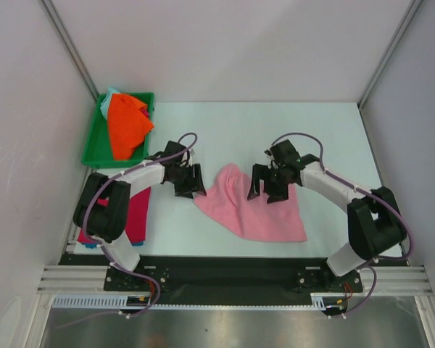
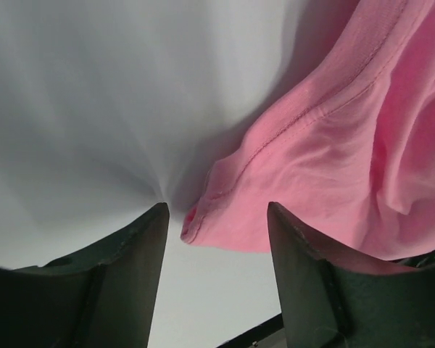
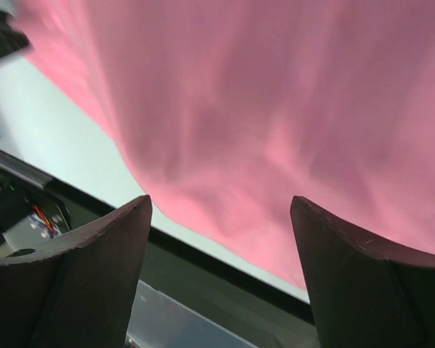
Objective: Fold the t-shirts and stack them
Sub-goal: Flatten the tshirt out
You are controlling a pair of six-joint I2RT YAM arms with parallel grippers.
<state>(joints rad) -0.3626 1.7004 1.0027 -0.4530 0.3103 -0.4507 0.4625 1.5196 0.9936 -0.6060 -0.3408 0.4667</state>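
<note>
Stack at near left: magenta-red shirt (image 1: 138,214) lies by the left arm's base, partly under the arm, with a sliver of teal at its near edge (likely the finished pile, kept out of the working area).
Pink shirt: light pink t-shirt (image 1: 257,206) is spread, still rumpled, on the white table (image 1: 333,138) between the two arms, central so both can reach it.
Left gripper: left gripper (image 1: 189,181) sits at the shirt's left edge; the wrist view shows its jaws spread, a hemmed corner (image 2: 196,221) of the cloth lying between them, not pinched.
Right gripper: right gripper (image 1: 270,185) hangs over the shirt's upper right part; jaws spread wide, pink cloth beyond them, nothing gripped.
Step, as I judge it: the left arm is lined up to take hold for a fold, the right still moving into place.
Far left: green tray (image 1: 94,141) holds the bright orange shirt (image 1: 125,127), with pale teal cloth showing beneath it, seemingly waiting their turn.
</note>
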